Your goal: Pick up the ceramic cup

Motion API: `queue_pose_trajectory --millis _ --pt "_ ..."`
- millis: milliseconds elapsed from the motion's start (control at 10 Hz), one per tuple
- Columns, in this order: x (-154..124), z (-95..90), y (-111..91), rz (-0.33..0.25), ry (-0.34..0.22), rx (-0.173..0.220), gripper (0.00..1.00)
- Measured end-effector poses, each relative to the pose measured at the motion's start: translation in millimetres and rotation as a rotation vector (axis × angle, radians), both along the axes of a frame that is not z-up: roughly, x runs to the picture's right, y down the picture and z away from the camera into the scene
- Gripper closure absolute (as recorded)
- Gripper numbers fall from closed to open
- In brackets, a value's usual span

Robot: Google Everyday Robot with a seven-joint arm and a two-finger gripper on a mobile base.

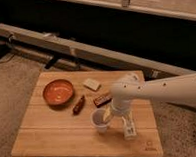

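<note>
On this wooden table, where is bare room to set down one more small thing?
Bare wood lies at the table's near-left corner, between the orange bowl behind and the ceramic cup to the side. The middle is crowded: dark stick, snack bar, white block, the gripper at the cup, white tube beside it.

gripper low under bent arm

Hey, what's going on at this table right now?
A white robot arm reaches over the wooden table from the picture's right. Its claw is down low, right beside the small white ceramic cup near the front edge. The cup looks upright on the table and is not yet lifted. A wide orange bowl sits further back, and a white capped tube lies on the cup's other side.
</note>
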State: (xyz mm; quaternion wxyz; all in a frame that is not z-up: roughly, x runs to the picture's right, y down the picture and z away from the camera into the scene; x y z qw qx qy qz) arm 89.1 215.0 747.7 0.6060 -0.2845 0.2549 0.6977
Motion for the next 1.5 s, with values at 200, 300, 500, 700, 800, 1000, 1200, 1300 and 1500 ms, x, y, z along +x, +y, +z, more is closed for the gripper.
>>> queue_pose_trajectory --millis 200,300,500,700,800,1000,1200,1300,1500 --pt "-5.0 4.5 -2.5 -0.003 -0.016 -0.002 0.55" --pt "-7.5 5.3 -4.4 -0.002 -0.024 0.000 0.64" --pt "-13.2 3.4 -12.0 0.013 -0.046 0.011 0.85" --pt "-16.3 -9.4 -32.2 0.065 -0.081 0.047 1.00" --pt "-16.9 -14.9 -40.5 0.080 -0.090 0.060 1.00" --pt "-15.0 -32.3 -68.2 0.117 -0.108 0.104 1.00" --pt "-23.2 -43.9 -91.0 0.124 -0.146 0.145 1.00" --pt "-31.3 -46.9 -100.8 0.121 -0.170 0.162 1.00" --pt "-45.3 -44.5 -112.0 0.114 -0.219 0.178 1.00"
